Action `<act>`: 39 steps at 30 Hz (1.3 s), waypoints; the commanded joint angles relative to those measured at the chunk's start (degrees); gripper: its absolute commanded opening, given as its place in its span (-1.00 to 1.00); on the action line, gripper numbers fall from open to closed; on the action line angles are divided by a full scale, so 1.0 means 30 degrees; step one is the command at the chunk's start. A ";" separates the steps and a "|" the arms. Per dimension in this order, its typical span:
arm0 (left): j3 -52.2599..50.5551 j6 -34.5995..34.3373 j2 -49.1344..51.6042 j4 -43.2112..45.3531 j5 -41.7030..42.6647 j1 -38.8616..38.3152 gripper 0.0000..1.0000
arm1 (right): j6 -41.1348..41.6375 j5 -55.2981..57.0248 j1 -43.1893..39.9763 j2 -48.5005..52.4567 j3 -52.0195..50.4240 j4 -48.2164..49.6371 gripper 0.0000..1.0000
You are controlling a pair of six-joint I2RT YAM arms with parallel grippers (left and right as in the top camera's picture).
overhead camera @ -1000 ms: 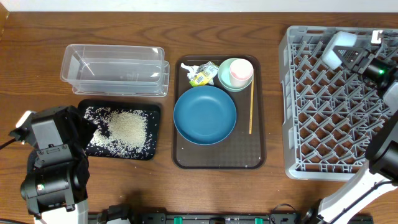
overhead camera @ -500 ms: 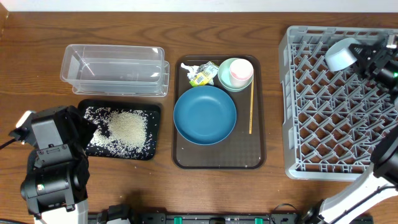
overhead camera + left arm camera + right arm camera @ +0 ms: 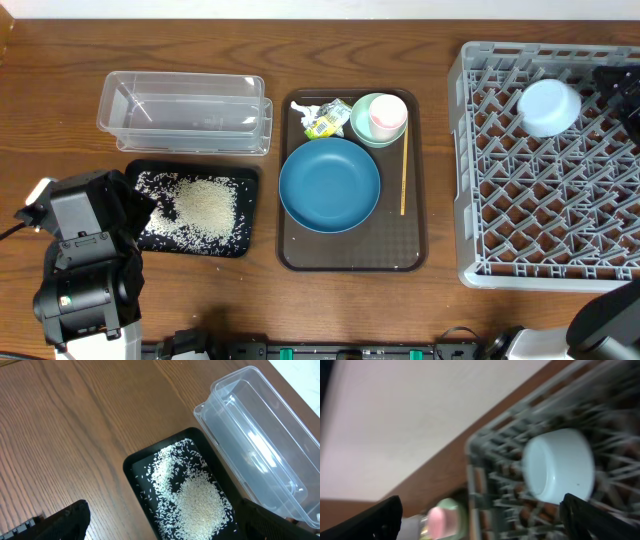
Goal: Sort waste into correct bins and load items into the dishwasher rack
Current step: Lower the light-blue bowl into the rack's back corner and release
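The small light-blue bowl [image 3: 549, 107] lies upside down in the back of the grey dishwasher rack [image 3: 550, 220]. My right gripper [image 3: 485, 527] is open and empty, drawn back from the bowl [image 3: 560, 465]. On the brown tray sit the dark-blue dish [image 3: 329, 185], green cup [image 3: 380, 118], crumpled wrapper [image 3: 322, 120] and wooden stick [image 3: 404, 175]. White rice [image 3: 205, 205] lies in the black tray [image 3: 250, 178], beside the clear tub [image 3: 185, 110]. My left gripper [image 3: 165, 530] hangs open over the rice [image 3: 197, 502], holding nothing.
The brown serving tray [image 3: 350, 258] stands mid-table between the bins and the rack. The left arm's body [image 3: 80, 255] fills the front left corner. The right arm [image 3: 622, 85] shows only at the far right edge, over the rack.
The right gripper opened and let go of the light-blue bowl, which dropped upside down into the rack. That gripper then pulled away to the right. The left arm stayed still.
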 commanded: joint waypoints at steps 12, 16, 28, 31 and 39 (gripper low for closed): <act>0.0240 -0.0029 -0.0007 -0.0051 -0.0131 0.0080 0.88 | -0.3206 0.8087 0.4299 0.1209 0.0044 -0.0175 0.99; 0.0240 -0.0029 -0.0007 -0.0051 -0.0131 0.0080 0.88 | -0.2368 1.0222 0.5333 0.2375 0.0044 -0.0350 0.98; 0.0240 -0.0029 -0.0007 -0.0051 -0.0131 0.0080 0.88 | -0.1996 1.2218 0.5442 0.3825 0.0044 -0.0321 0.98; 0.0240 -0.0029 0.0000 -0.0051 -0.0131 0.0080 0.88 | -0.1974 1.1912 0.5450 0.3978 0.0044 0.0073 0.99; 0.0240 -0.0029 0.0066 -0.0051 -0.0131 0.0080 0.88 | -0.2725 1.0360 0.5442 0.4335 0.0044 0.0335 -0.98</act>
